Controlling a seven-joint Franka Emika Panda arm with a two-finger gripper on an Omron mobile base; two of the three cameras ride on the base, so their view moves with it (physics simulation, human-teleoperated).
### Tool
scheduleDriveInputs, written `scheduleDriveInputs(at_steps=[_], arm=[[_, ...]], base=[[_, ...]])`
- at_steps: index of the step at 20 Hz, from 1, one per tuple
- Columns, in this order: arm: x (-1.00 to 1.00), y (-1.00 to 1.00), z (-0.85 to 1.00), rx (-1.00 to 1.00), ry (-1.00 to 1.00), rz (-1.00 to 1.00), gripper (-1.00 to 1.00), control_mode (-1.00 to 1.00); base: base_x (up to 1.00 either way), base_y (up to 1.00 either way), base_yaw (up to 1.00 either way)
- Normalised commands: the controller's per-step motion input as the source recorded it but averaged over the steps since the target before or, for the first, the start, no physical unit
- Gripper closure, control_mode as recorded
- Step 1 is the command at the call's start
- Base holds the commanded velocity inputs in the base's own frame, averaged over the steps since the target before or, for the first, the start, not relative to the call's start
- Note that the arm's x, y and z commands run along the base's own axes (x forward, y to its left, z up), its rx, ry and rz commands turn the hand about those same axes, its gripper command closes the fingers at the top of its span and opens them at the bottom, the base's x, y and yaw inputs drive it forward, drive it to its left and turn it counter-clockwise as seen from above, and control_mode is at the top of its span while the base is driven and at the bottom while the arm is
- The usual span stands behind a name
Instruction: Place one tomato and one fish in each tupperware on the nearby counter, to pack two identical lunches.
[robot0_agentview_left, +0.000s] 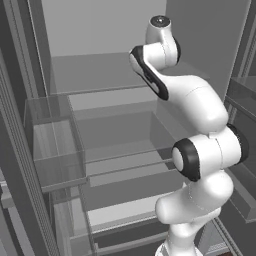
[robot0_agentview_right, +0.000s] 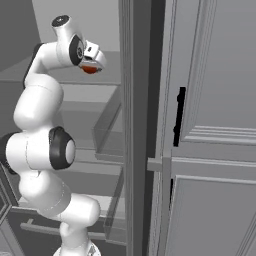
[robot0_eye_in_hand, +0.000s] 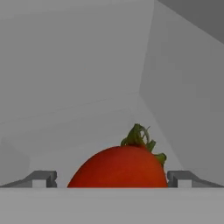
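A white jointed robot arm (robot0_agentview_left: 200, 125) reaches up into an open grey refrigerator with clear glass shelves (robot0_agentview_left: 115, 165). Seen from the right, its hand (robot0_agentview_right: 91, 64) sits at the upper shelf, directly over a glossy red round tomato (robot0_agentview_right: 90, 69). From the hand's own camera, the tomato (robot0_eye_in_hand: 119, 168) with its green stem lies between the two dark fingertips (robot0_eye_in_hand: 41, 178), which stand fully spread on either side and do not pinch it. Judged from this, packing has barely started: the first tomato is not yet gripped, and the fish, both trays and the desk lie outside these pictures
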Motion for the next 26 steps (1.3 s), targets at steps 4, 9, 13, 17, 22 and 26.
scheduleDriveInputs(at_steps=[4,9,13,17,22,26], arm=[[0.00,-0.14,-0.42,0.00,0.02,-0.11,1.00,-1.00],[0.18,-0.09,-0.10,0.00,0.00,-0.02,1.00,-1.00],[-0.71,0.07,-0.33,0.00,0.01,0.00,1.00,-1.00],[-1.00,0.27,-0.28,0.00,-0.09,0.07,1.00,-1.00],[-1.00,0.02,-0.07,0.00,-0.10,0.07,1.00,-1.00],[-1.00,0.00,0.00,0.00,-0.01,0.10,1.00,-1.00]], base=[[0.00,0.00,0.00],[0.00,0.00,0.00],[0.00,0.00,0.00],[0.00,0.00,0.00],[0.00,0.00,0.00],[0.00,0.00,0.00]])
